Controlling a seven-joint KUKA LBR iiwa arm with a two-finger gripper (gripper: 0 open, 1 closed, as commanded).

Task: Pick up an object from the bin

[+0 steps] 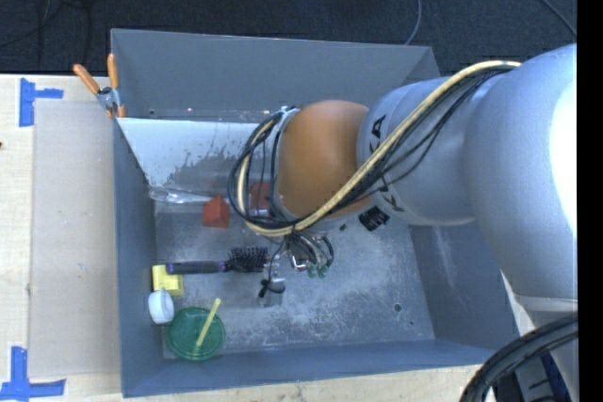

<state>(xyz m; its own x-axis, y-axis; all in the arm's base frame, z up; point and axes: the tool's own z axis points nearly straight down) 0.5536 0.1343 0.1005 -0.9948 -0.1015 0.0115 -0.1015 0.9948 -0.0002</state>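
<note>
Can't tell pincer [271, 289] spread from pressed together, low in the grey metal bin [367, 311]. Got a black bristle brush with slim dark handle [226, 265] just left of it; could shove that aside, pinching air.

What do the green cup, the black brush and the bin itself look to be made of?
Green cup: probably translucent plastic; light shows through it.
Black brush: dark bristles on a slim handle, likely plastic, matte.
Bin: grey metal, dull, scuffed with pale marks.
</note>
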